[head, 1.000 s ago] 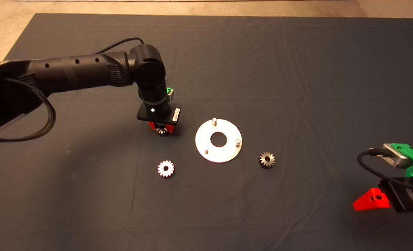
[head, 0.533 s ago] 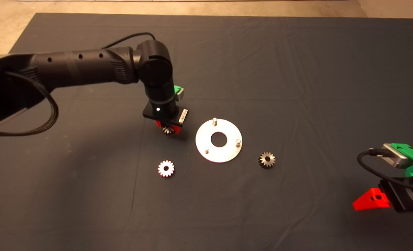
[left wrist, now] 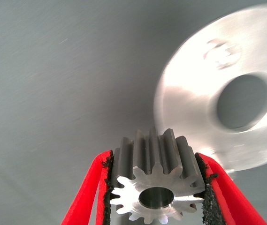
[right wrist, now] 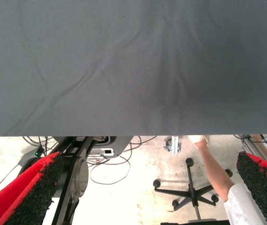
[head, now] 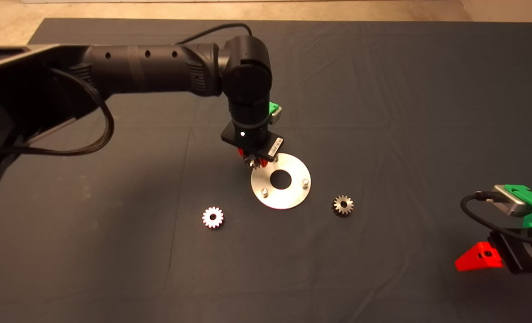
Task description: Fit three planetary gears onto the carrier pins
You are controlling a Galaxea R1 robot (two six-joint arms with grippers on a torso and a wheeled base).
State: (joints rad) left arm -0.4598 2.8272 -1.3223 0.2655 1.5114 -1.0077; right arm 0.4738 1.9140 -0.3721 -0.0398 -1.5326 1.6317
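Observation:
My left gripper (head: 254, 161) is shut on one planetary gear (left wrist: 156, 187), a silvery toothed wheel clamped flat side out between the red fingers (left wrist: 95, 187). It hangs over the far-left rim of the shiny round disc (head: 288, 198). Two carrier pins (head: 263, 191) (head: 305, 182) show on the disc; a third is hidden behind the gripper in the head view. The left wrist view shows the disc (left wrist: 189, 103) and one blurred pin (left wrist: 223, 50) just beyond the held gear. Two more gears lie flat on the mat, one left of the disc (head: 213, 217), one right of it (head: 343, 205).
My right gripper (head: 479, 259) is parked at the lower right edge, its fingers (right wrist: 34, 192) wide apart with nothing between them. Its wrist view shows the mat's edge, and beyond it cables, a chair base (right wrist: 189, 192) and a person's limb (right wrist: 217, 178).
The left arm has swung right with the gear, from the mat left of the disc to above the disc's far-left rim. The right arm and loose gears have not moved.

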